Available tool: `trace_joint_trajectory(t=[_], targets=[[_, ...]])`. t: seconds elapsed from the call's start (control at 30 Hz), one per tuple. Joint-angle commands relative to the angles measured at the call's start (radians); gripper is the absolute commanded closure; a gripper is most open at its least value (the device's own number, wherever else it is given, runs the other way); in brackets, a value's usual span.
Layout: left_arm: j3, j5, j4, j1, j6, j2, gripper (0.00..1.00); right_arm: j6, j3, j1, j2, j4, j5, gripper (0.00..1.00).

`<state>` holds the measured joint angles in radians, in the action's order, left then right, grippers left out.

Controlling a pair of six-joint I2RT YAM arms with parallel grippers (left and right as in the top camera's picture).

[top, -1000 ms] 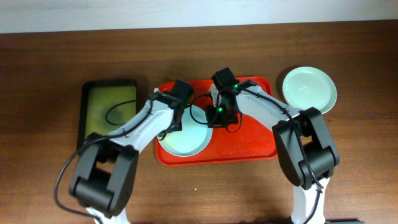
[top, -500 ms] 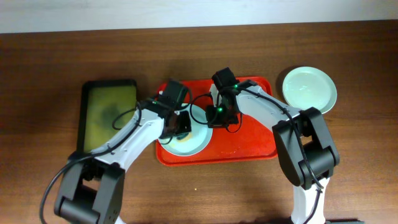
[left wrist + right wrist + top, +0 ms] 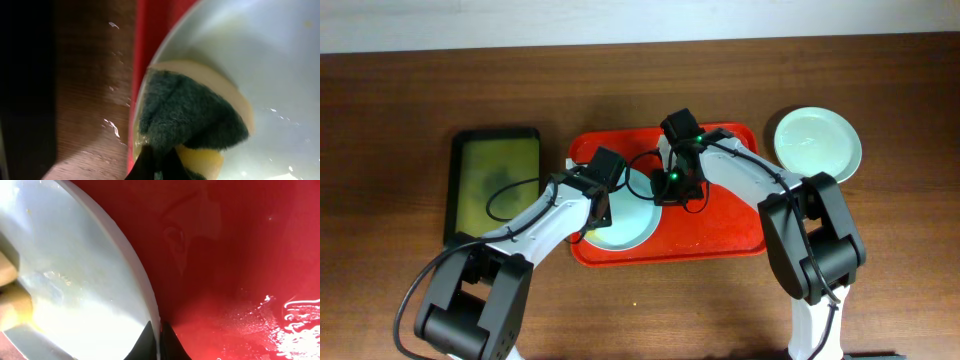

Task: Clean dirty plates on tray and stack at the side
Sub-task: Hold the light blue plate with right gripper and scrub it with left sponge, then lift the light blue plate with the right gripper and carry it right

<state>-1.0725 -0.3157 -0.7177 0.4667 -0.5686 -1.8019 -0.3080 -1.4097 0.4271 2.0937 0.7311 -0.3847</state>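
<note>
**Both end effectors clenched: sponge on the plate, rim pinched**

The left end effector [image 3: 156,165] is clenched on a sponge [image 3: 192,117]. The sponge's dark green scouring face is turned up at the wrist camera, with yellow foam showing under it. It lies just ahead of the fingertips, on the left inner edge of the pale plate [image 3: 625,225].

The right end effector [image 3: 161,339] is pinched shut on that same plate's rim. The plate spreads to its left and back toward the robot bases. Being round, the plate has no long axis. It faces up, and whether the held edge is lifted off the tray cannot be told. Faint yellowish specks show on its glossy surface in the right wrist view.

The red tray [image 3: 720,225] lies under both end effectors, its long axis running left to right. Its floor to the right of the right fingertips shines wet.

A second plate [image 3: 818,143], mint-tinted and face up, sits well to the right of the right end effector, past the tray's right rim on the worktop [image 3: 400,110]. An olive-green tray [image 3: 495,180] with a black rim lies left of the left end effector, its long axis pointing away from the bases.

The worktop is dark brown wood grain with bright droplets beside the tray's left rim. A pale wall [image 3: 620,18] runs along its far edge.
</note>
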Motion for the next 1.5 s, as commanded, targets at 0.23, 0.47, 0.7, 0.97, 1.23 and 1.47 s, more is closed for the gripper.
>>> trace_joint_trajectory(t=[0.23,0.47,0.7,0.97,1.23,1.47], targets=[[-0.045,-0.055,-0.02,-0.011,0.009,0.201,1.0,0.015,-0.004,-0.01,0.027,0.014,0.082,0.96],[-0.045,0.069,-0.037,-0.063,0.009,0.396,1.0,0.053,-0.132,-0.009,-0.072,0.184,0.304,0.96],[-0.045,0.095,-0.093,-0.275,0.009,0.516,1.0,0.069,-0.377,0.012,-0.159,0.502,0.723,0.96],[-0.043,0.171,-0.145,-0.505,0.008,0.516,1.0,0.071,-0.583,0.193,-0.177,0.742,1.269,0.96],[-0.041,0.179,-0.155,-0.555,0.008,0.499,1.0,0.375,-0.583,0.424,-0.177,0.757,1.735,0.96],[-0.041,0.182,-0.156,-0.555,0.008,0.499,1.0,0.41,-0.583,0.512,-0.176,0.757,1.89,0.96]])
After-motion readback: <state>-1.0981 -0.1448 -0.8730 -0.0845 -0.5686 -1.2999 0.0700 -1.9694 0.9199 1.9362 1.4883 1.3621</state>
